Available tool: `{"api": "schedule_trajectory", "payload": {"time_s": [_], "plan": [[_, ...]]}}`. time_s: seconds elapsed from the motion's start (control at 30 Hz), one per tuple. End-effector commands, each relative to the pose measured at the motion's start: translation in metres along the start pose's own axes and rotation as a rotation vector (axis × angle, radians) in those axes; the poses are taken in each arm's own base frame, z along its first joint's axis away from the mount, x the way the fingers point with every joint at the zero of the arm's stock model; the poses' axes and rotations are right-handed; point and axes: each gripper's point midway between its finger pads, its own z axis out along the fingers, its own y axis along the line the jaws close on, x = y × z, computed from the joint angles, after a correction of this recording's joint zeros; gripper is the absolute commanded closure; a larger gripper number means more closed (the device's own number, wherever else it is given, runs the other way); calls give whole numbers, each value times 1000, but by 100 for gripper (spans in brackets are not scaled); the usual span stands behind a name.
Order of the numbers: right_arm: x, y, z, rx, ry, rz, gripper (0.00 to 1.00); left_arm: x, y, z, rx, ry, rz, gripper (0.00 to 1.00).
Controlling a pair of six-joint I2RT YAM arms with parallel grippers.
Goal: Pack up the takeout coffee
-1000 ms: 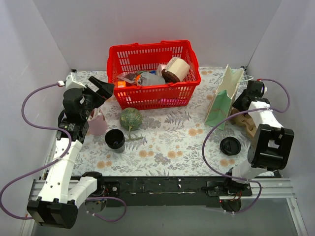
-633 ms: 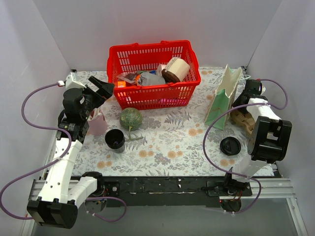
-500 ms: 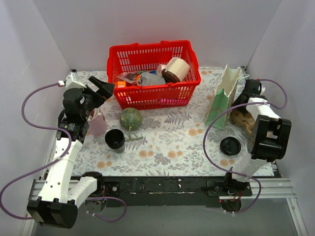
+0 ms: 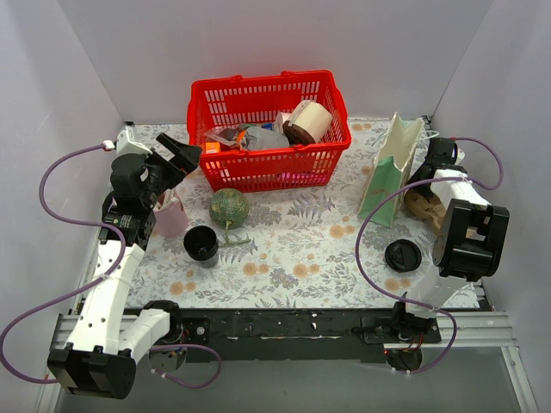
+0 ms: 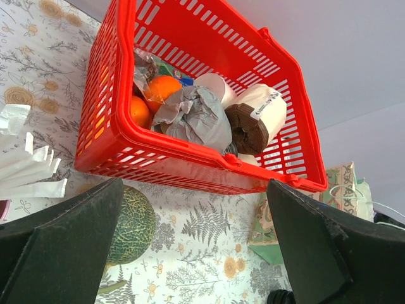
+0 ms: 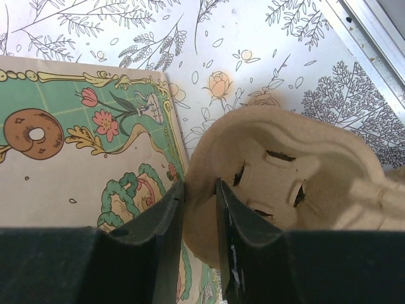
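At the counter's [image 4: 293,249] right edge, right fingers [image 6: 158,244] pinch the carrier [image 6: 278,171] by its rim, bag [image 6: 76,152] just left; left fingers [image 5: 57,253] gape empty.

Two arms up from the near edge: one gripper spread wide, the other pinched.

The left arm [image 4: 108,284] climbs from its base at 7 o'clock toward 10 o'clock. Its wrist is bent so the left gripper [image 4: 182,160] points to 2 o'clock, held in the air with its fingers [image 5: 60,253] far apart. The right arm [image 4: 469,237] rises from 5 o'clock to a high elbow at 4 o'clock, then reaches toward 2 o'clock with the wrist tipped down. The right gripper [image 6: 199,190] has its fingers nearly together, clamped on the rim of a cardboard cup tray [image 6: 278,171].
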Motion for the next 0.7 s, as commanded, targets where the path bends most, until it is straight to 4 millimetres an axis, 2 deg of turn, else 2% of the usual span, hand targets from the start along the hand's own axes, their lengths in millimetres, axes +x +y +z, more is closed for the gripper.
{"api": "schedule_trajectory", "payload": {"time_s": [0.0, 0.17, 0.43, 0.67], "plan": [[-10, -1, 0, 12, -33, 14, 72, -4, -8, -2, 34, -11, 12, 2], [-5, -3, 0, 15, -27, 15, 73, -4, -8, -3, 34, -13, 12, 2], [-10, -3, -10, 6, -48, 15, 85, -5, -9, -5, 38, -18, 14, 2], [-11, 7, -10, -45, -44, 26, 81, -4, -9, -6, 39, -17, 14, 2]]}}
